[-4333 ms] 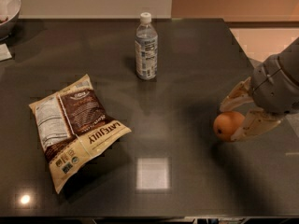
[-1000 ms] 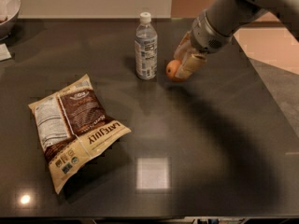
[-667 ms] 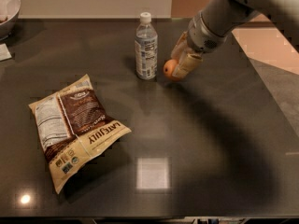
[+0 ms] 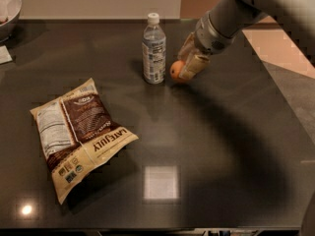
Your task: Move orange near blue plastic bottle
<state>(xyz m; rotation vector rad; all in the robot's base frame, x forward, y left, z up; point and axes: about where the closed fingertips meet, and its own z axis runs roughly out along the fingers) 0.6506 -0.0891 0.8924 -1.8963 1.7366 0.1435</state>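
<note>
The blue plastic bottle (image 4: 153, 49) stands upright on the dark table (image 4: 221, 146), towards the back middle, with a white cap and blue-and-white label. The orange (image 4: 176, 72) is just to the right of the bottle, at table level, a small gap away. My gripper (image 4: 185, 62) reaches in from the upper right and its cream-coloured fingers (image 4: 193, 66) are opening around the orange, which shows on their left side.
A brown-and-cream snack bag (image 4: 81, 134) lies flat at the front left. A grey bowl (image 4: 9, 10) sits at the far left back corner, with a white scrap (image 4: 5, 55) below it. The table's right edge meets a tan floor.
My gripper has carried the orange from the right side of the table leftwards to the bottle, and in the last second moved it a little closer and lower.
</note>
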